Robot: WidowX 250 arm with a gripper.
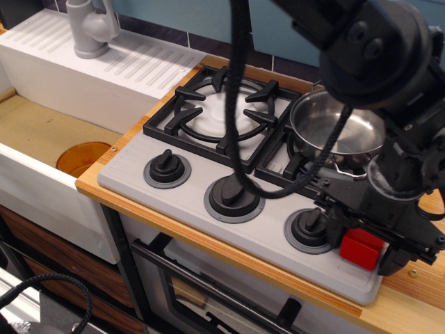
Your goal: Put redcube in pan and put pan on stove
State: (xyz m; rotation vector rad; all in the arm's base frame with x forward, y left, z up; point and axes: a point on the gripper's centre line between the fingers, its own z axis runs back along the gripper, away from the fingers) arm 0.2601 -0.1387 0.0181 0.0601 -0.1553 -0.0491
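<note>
The redcube (pixel 361 248) sits on the front right corner of the grey stove (pixel 188 198), right of the third knob. My gripper (pixel 363 245) is low over it, still open. One finger (pixel 334 228) is at the cube's left side and the other (pixel 393 260) at its right. The cube rests on the stove surface. The shiny pan (pixel 339 126) stands empty on the right burner, just behind the gripper. The arm and its black cable (pixel 236 104) hide part of the pan's right rim.
The left burner grate (pixel 221 111) is bare. Three black knobs (pixel 234 194) line the stove's front. A white sink unit (pixel 104 73) with a grey tap (pixel 90 28) lies to the left, with an orange disc (pixel 82 157) in the basin. The wooden counter edge (pixel 410 278) runs to the right.
</note>
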